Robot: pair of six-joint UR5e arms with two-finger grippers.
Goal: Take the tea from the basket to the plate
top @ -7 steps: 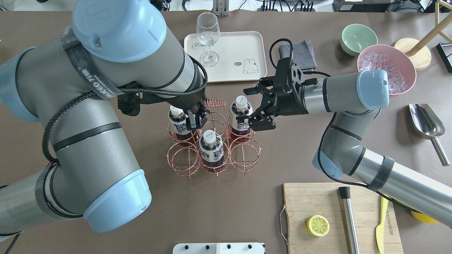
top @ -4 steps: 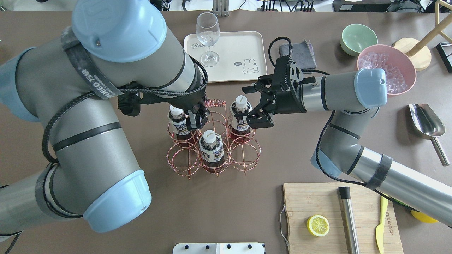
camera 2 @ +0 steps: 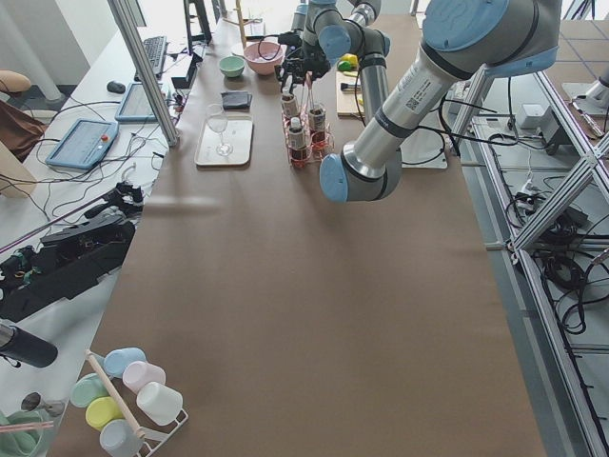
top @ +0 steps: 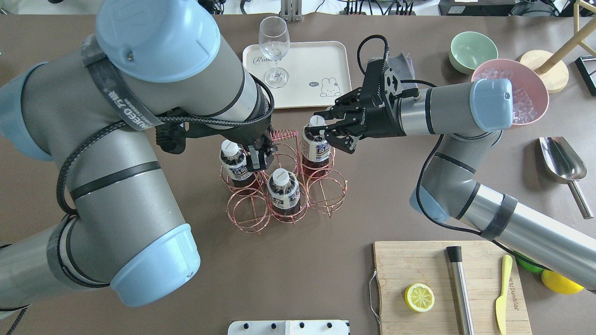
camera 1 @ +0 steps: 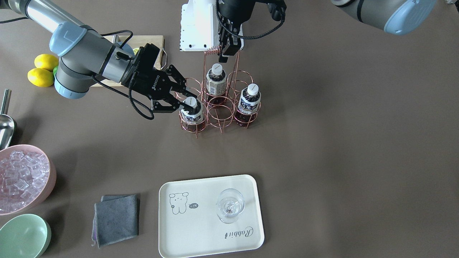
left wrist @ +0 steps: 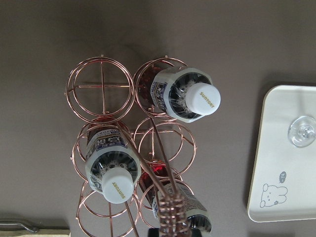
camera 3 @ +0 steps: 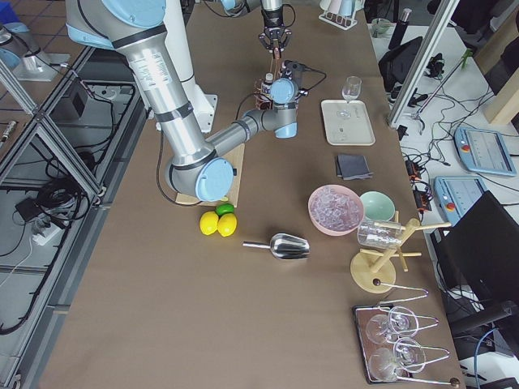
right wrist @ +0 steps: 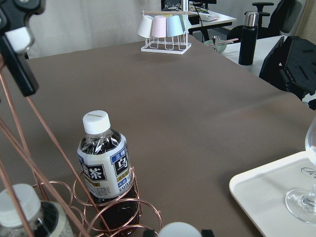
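Note:
The copper wire basket [top: 249, 211] [camera 1: 222, 118] stands mid-table with three tea bottles in it. My right gripper [top: 321, 130] [camera 1: 184, 101] is shut on the neck of the tea bottle [top: 318, 148] [camera 1: 192, 114] in the cell nearest the plate, just below its white cap. The bottle still sits in its ring. My left gripper [top: 260, 158] [camera 1: 227, 50] is shut on the basket's coiled handle [top: 284, 135]. Two other bottles [top: 233, 163] [top: 284, 190] stay in their cells. The cream plate [top: 321, 60] [camera 1: 200, 229] lies beyond the basket and bears a wineglass [top: 274, 46].
A grey cloth [camera 1: 116, 218] lies beside the plate. A green bowl [top: 472, 50], a pink bowl of ice [top: 521, 88] and a metal scoop [top: 563, 163] are at the right. A cutting board [top: 447, 288] with a lemon half [top: 419, 298] is near the front.
My right gripper has moved toward the plate side and closed its jaws on the bottle's neck. That bottle and the basket have shifted slightly. My left gripper has kept hold of the handle.

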